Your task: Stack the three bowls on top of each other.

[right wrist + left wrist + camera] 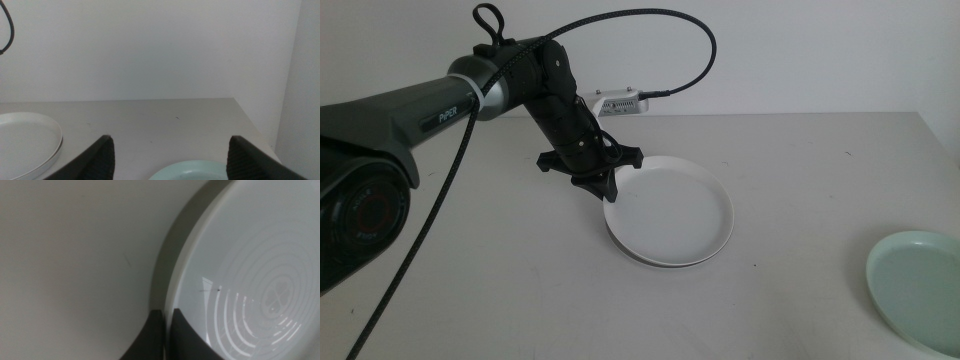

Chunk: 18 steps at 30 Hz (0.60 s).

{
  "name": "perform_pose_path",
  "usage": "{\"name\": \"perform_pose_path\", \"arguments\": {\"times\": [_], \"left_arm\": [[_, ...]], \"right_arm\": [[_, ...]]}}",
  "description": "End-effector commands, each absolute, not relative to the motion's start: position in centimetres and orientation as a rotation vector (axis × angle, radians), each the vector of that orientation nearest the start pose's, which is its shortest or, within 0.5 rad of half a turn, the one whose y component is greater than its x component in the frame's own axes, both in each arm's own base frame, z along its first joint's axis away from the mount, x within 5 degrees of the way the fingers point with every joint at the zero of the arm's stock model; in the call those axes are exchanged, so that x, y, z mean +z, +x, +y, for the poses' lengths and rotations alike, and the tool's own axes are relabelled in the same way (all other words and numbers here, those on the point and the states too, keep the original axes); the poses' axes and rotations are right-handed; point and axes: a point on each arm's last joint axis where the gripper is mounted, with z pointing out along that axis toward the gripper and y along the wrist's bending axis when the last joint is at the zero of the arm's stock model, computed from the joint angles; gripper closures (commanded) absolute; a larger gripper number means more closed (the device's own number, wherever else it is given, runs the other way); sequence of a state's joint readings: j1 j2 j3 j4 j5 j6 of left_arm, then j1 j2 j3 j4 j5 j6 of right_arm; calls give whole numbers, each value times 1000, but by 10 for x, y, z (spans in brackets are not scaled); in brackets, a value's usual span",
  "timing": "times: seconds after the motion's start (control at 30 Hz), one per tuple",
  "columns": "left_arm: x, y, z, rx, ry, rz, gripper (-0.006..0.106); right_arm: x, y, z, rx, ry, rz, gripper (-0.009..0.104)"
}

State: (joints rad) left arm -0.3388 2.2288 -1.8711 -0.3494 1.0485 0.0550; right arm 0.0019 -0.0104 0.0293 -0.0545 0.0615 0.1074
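Left arm: enters from the left of the middle view; the left gripper [607,190] sits at the far-left rim of the cream-white bowl [675,212].
Left fingers: the left wrist view shows them pressed onto that rim, one on either side of it, pinching the bowl's edge.
Cream-white bowl: mid-desk [800,160]; a second rim line shows beneath it along the front, probably another dish under it, though its colour cannot be told.
Mint green bowl: [920,285] at the desk's near-right corner, well apart from the cream-white bowl and partly cut off by the frame.
Right gripper: [170,152] hovers above the mint green bowl, fingers partly open, holding nothing.
Step in hand (judgement): seating or releasing the cream-white bowl.
Next move (judgement): let go of the rim, then fetch the mint green bowl and centre it on top.
View differences: only the left wrist view confirms the rim pinch; only the right wrist view shows the right gripper.
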Motion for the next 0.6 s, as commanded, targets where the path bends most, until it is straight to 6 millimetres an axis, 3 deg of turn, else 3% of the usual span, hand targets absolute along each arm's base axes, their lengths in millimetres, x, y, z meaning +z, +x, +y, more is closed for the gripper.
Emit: {"name": "perform_pose_path", "arguments": {"times": [0.0, 0.1, 0.2, 0.47, 0.57], "left_arm": [[229, 438, -184, -557, 350, 2763, 97], [229, 438, -183, -552, 351, 2762, 89], [229, 438, -183, -552, 352, 2763, 73], [233, 435, -181, -541, 462, 2767, -2], [247, 428, -177, -628, 527, 2761, -5]], "right_arm": [[209, 54, 0, 26, 30, 1451, 38], [209, 54, 0, 26, 30, 1451, 38], [209, 54, 0, 26, 30, 1451, 38], [209, 54, 0, 26, 30, 1451, 38], [209, 54, 0, 26, 30, 1451, 38]]}}
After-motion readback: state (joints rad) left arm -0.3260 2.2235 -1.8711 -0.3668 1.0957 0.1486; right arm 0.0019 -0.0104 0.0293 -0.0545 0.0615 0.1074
